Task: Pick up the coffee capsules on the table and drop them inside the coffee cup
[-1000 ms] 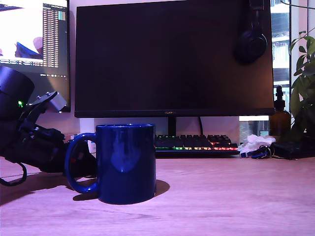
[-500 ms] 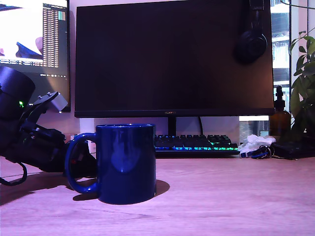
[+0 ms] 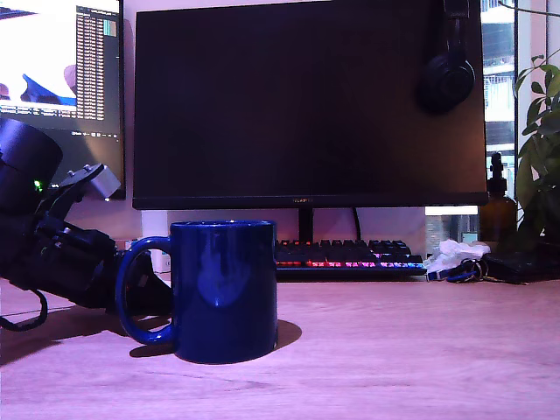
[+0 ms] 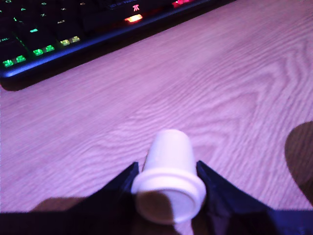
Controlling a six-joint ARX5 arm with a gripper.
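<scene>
Dark blue and glossy, the mug (image 3: 224, 290) is being shown upright on the wooden desk (image 3: 394, 350) in the exterior view, its handle turned toward the black arm (image 3: 52, 249) just beside it; a lit keyboard (image 3: 346, 257) is lying behind the mug. In the wrist view, a cream-white capsule (image 4: 169, 177) is being gripped on both sides by the gripper (image 4: 168, 183), the keyboard lying beyond.

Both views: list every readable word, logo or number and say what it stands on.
Keyboard: a lit red emblem, possibly a brand logo, no readable letters; keycap legends blurred.
Side screen: columns of text, too small.
Monitor: bezel mark, too small.
Mug, cream-white capsule: none seen.
</scene>
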